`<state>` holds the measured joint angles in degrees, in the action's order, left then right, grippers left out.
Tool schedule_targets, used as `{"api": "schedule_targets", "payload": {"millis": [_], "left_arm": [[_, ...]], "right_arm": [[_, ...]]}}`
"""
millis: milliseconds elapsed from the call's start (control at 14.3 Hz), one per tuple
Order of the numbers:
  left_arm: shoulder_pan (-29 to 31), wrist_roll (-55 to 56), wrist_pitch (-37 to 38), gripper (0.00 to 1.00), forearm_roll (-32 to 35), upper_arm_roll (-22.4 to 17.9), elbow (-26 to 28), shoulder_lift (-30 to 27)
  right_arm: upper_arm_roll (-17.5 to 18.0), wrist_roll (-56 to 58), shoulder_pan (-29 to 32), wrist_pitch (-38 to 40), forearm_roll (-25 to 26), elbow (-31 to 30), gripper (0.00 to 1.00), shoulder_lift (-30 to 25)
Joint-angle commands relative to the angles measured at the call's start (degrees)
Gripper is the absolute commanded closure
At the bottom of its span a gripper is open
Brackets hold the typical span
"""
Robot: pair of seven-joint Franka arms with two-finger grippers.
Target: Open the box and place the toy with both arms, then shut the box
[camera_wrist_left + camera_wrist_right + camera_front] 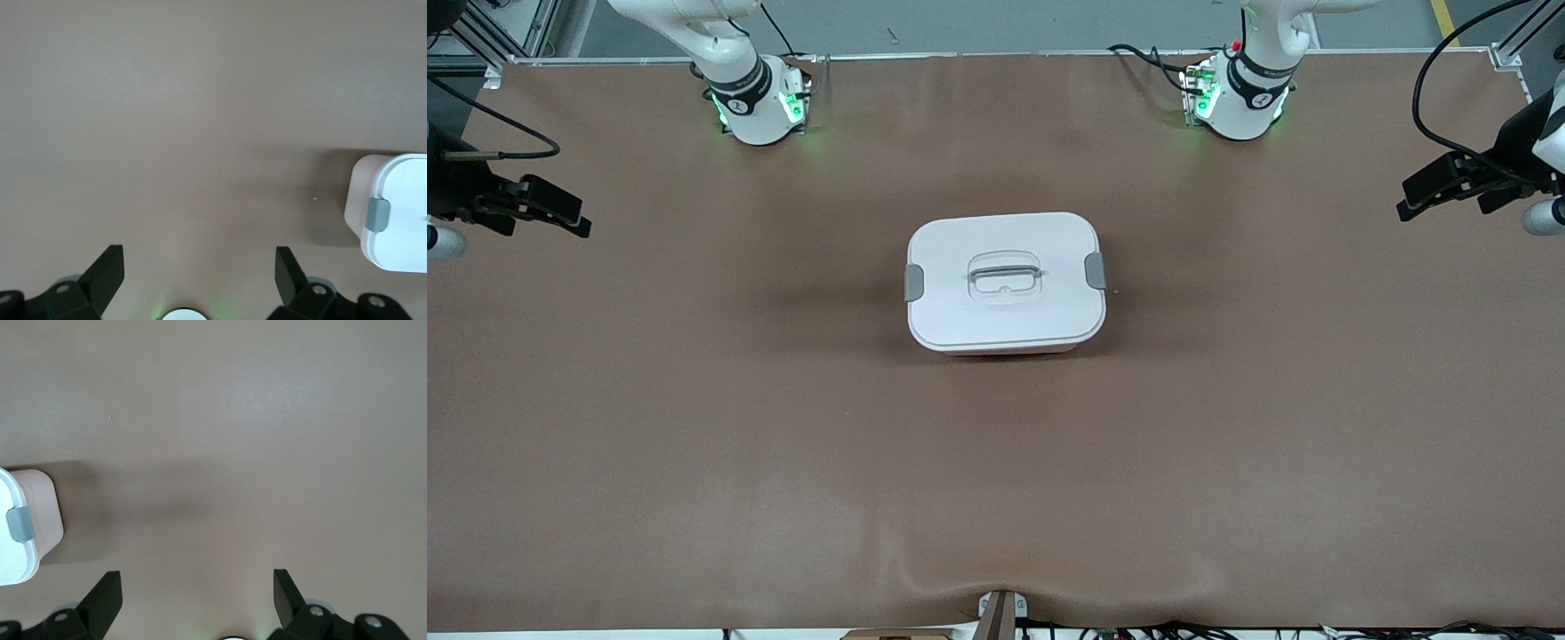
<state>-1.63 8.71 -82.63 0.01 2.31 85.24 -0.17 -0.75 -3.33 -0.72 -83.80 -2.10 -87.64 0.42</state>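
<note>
A: Sitting near the middle of the table (694, 427), the box (1005, 283) is seen whole only in the front view: white lid (1005, 311) on, the clear handle (1005, 274) recessed in it, one grey clip (914, 283) toward the right arm's end and one grey clip (1096, 269) toward the left arm's end.

B: And what is added by the wrist views?

A: Only one end of the box is caught in each, with one clip and a part of the pale pink wall under the lid. The fingers are shown there clearly. The left gripper (200, 273) is held with its fingers spread wide, nothing between them; the same is seen for the right gripper (197, 593).

B: Where are the grippers placed?

A: The left gripper (1449, 182) is held over the table edge at the left arm's end, the right gripper (538, 209) over the edge at the right arm's end, both well apart from the box. Both arms are waiting.

B: Is the toy seen?

A: It cannot be told where it is. Black cables (1449, 80) are seen by the left arm's base (1232, 98), and a small bracket (1000, 613) at the table edge nearest the front camera.
</note>
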Motion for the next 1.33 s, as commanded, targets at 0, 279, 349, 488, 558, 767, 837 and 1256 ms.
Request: {"api": "schedule_targets", "payload": {"millis": [0,279,349,488,558,767,837,1256], "left_arm": [[-0.4,-1.5,-0.3,0.00,3.1,0.8,0.2,-0.3],[-0.3,-2.8,-1.1,0.00,3.2,0.9,0.2,-0.4],[-0.3,-2.7,-1.3,0.00,2.9,0.9,0.3,-0.3],[-0.3,-2.7,-1.4,0.00,2.6,0.9,0.4,-0.3],[-0.2,-2.7,-1.4,0.00,2.4,0.9,0.4,-0.3],[-0.2,-2.5,-1.5,0.00,1.8,0.9,0.4,-0.3],[-0.2,-2.3,-1.5,0.00,1.4,0.9,0.4,-0.3],[0.0,-1.7,-1.5,0.00,0.0,0.6,0.6,-0.3]], "right_arm": [[0.0,0.2,-0.2,0.6,0.6,0.5,0.00,-0.1],[0.0,0.2,-0.2,0.6,0.6,0.5,0.00,-0.1],[0.0,0.2,-0.2,0.6,0.6,0.5,0.00,-0.1],[0.0,0.2,-0.2,0.6,0.6,0.5,0.00,-0.1],[0.0,0.2,-0.1,0.6,0.6,0.5,0.00,-0.1],[0.0,0.2,-0.1,0.6,0.6,0.5,0.00,-0.1],[0.0,0.2,-0.1,0.6,0.6,0.5,0.00,-0.1],[0.0,0.2,-0.2,0.6,0.7,0.5,0.00,-0.1]]}}
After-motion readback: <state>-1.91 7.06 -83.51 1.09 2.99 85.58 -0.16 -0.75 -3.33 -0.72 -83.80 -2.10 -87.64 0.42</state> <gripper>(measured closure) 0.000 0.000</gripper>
